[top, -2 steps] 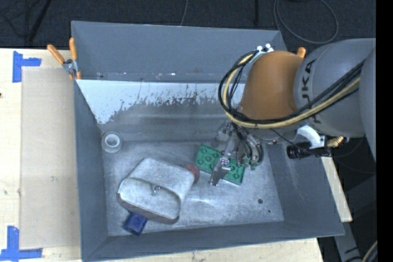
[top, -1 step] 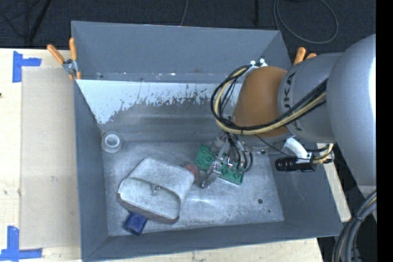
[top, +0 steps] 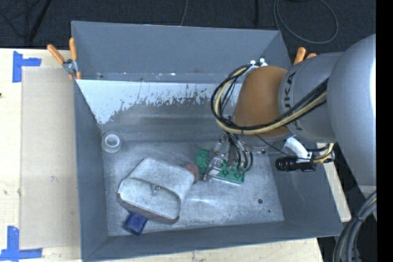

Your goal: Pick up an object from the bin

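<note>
My gripper (top: 219, 161) is low in the bin's right half, right on top of a flat green thing (top: 234, 175) that looks like a small printed board. The green thing lies on the bin floor, and part of it shows on either side of the gripper. Just left of it lies a grey-white soft pouch (top: 153, 191) with a brownish edge (top: 191, 173) that nearly reaches the gripper.
A small clear ring-shaped cup (top: 112, 142) stands near the left wall. A blue block (top: 135, 223) pokes out under the pouch at the front left. The arm with its orange cover and cables hangs over the bin's right side.
</note>
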